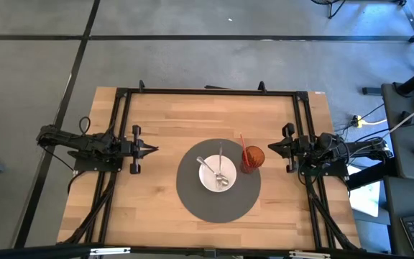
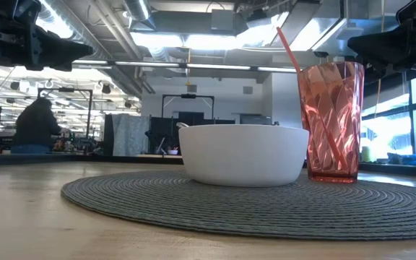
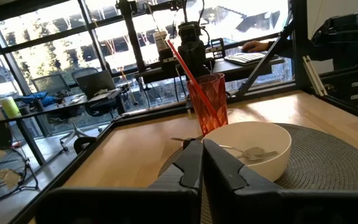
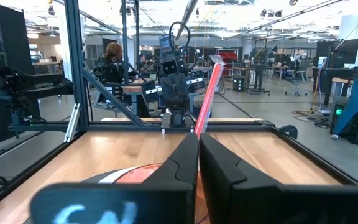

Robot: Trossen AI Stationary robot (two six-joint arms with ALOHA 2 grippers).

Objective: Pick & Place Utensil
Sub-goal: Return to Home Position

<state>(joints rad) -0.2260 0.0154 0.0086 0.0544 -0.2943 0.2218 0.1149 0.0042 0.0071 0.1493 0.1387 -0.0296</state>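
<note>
A white bowl (image 1: 217, 175) sits on a round grey placemat (image 1: 192, 201); two metal utensils (image 1: 220, 173) lie in it, handles leaning on its rim. The bowl (image 3: 253, 149) and utensils (image 3: 248, 152) also show in the left wrist view. A red tumbler (image 1: 251, 158) with a red straw (image 1: 243, 146) stands on the mat's right side. My left gripper (image 1: 154, 150) hovers shut left of the mat. My right gripper (image 1: 269, 147) hovers shut right of the tumbler. In the low view the bowl (image 2: 243, 154) and tumbler (image 2: 333, 119) stand side by side.
A black frame (image 1: 207, 92) runs round the wooden table (image 1: 157, 115). Bare wood lies on the mat's left, far and near sides. People show in the room beyond, one (image 2: 38, 124) in the low view and two (image 4: 112, 59) in the right wrist view.
</note>
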